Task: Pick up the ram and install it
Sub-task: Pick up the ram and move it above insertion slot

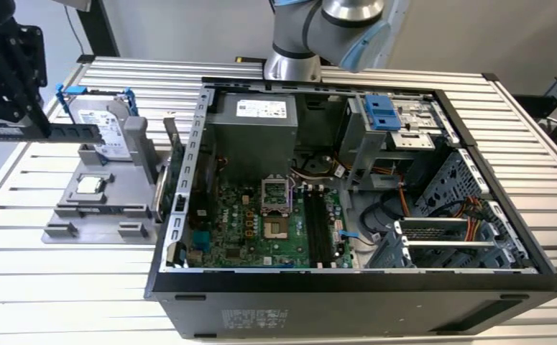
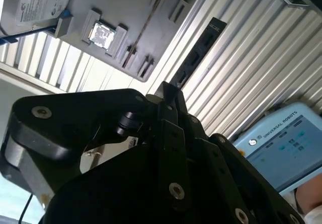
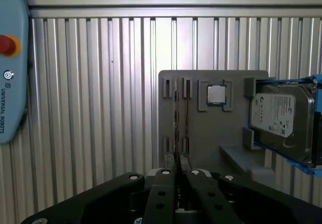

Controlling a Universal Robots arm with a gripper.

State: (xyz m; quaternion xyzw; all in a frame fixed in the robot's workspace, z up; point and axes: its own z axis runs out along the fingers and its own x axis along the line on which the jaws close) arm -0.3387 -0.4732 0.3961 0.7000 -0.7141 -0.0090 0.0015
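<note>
The ram (image 1: 62,132) is a long dark-green stick held level in the air at the exterior view's left, above the grey holder (image 1: 115,208). My black gripper (image 1: 29,128) is shut on it near its middle. In the second wrist view the ram (image 2: 197,52) juts out past my gripper (image 2: 168,97) over the ribbed table. In the first wrist view the ram (image 3: 178,126) is edge-on, a thin line rising from my gripper (image 3: 178,172). The memory slots (image 1: 321,231) lie on the green motherboard (image 1: 249,230) inside the open computer case (image 1: 355,287).
The grey holder carries a silver hard drive in a blue frame (image 1: 106,123) and a small square processor chip (image 1: 88,185). The case walls, a drive cage (image 1: 450,237) and the power supply (image 1: 254,126) surround the motherboard. A blue teach pendant (image 2: 282,143) lies on the ribbed table.
</note>
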